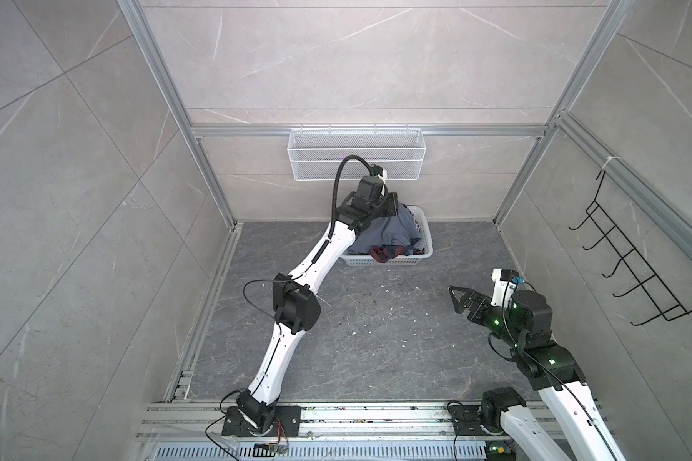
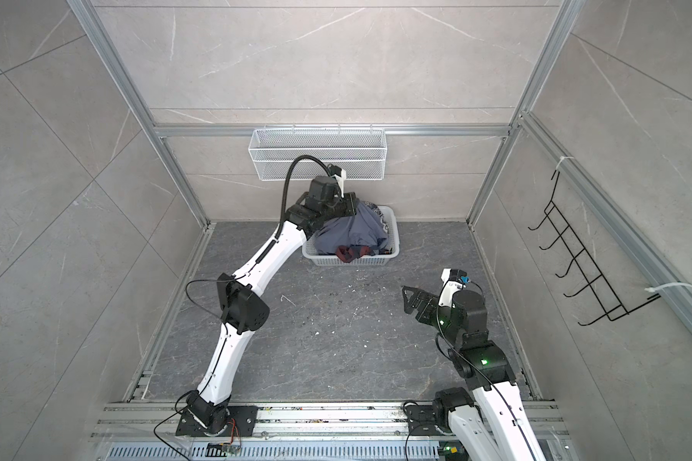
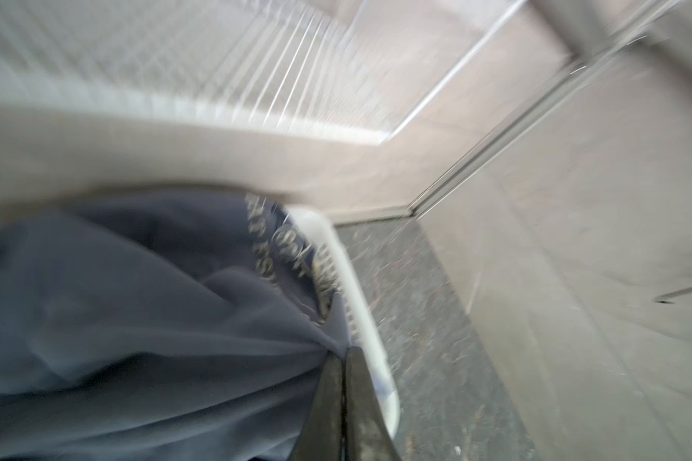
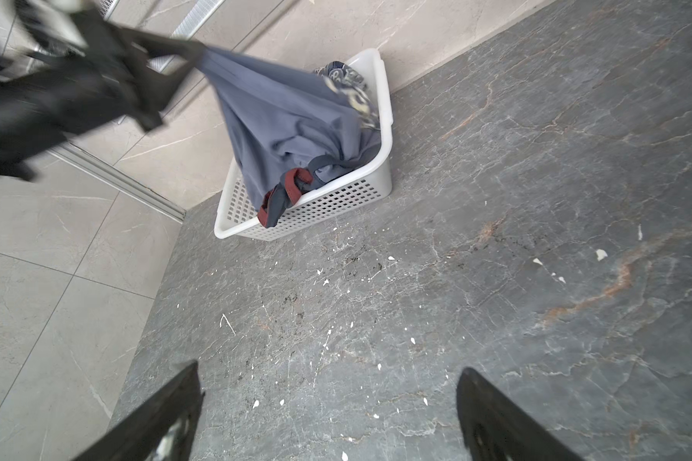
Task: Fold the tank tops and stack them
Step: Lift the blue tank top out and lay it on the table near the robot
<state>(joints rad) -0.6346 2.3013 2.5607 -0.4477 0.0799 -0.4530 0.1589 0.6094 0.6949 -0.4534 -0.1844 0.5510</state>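
Note:
A slate-blue tank top (image 4: 288, 119) with white lettering rises in a peak out of the white perforated basket (image 4: 380, 103) at the back of the table. My left gripper (image 3: 344, 353) is shut on a pinch of its cloth and holds it up above the middle of the basket. In both top views the left wrist covers the pinched part of the top (image 1: 384, 235) (image 2: 348, 233). A dark navy tank top with maroon trim (image 4: 284, 195) (image 1: 380, 253) lies under it and hangs over the basket's front wall. My right gripper (image 4: 328, 371) (image 1: 462, 303) hovers open and empty over the table's right side.
A white wire-mesh basket (image 1: 356, 153) hangs on the back wall just above the left wrist. A black wire hook rack (image 1: 632, 263) is on the right wall. White flecks dot the dark stone table (image 1: 376, 339). Aluminium rails (image 1: 376, 415) run along the front.

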